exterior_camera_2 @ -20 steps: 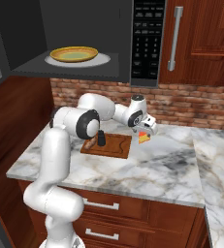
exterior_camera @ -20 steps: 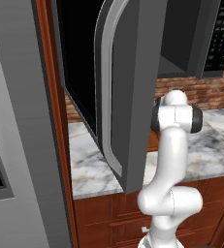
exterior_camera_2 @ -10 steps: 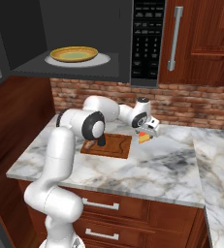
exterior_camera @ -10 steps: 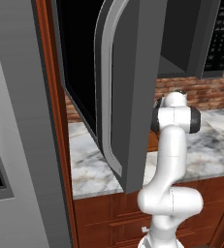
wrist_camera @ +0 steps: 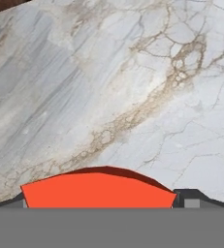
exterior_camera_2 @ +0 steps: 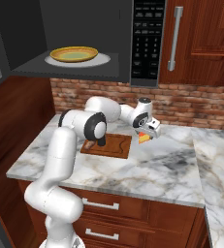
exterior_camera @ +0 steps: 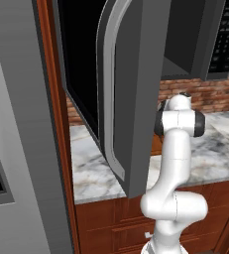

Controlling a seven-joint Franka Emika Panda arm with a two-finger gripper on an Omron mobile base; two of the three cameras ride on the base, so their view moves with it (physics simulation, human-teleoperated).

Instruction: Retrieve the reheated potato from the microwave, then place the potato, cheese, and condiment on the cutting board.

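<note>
Jaws spread wide, our gripper (exterior_camera_2: 147, 131) straddled the cheese (exterior_camera_2: 143, 138) without clamping it. Overhead the microwave (exterior_camera_2: 84, 29) hung open, a yellow plate (exterior_camera_2: 74, 53) on its turntable. On the marble counter (exterior_camera_2: 157, 164) below lay the cutting board (exterior_camera_2: 116, 145), the cheese just beside its right edge. We judged that closing off-centre on the tapered wedge could squirt it away across the slick stone. Against a second earlier, the hand had edged slightly right, and the elbow had dropped over the board.
</note>
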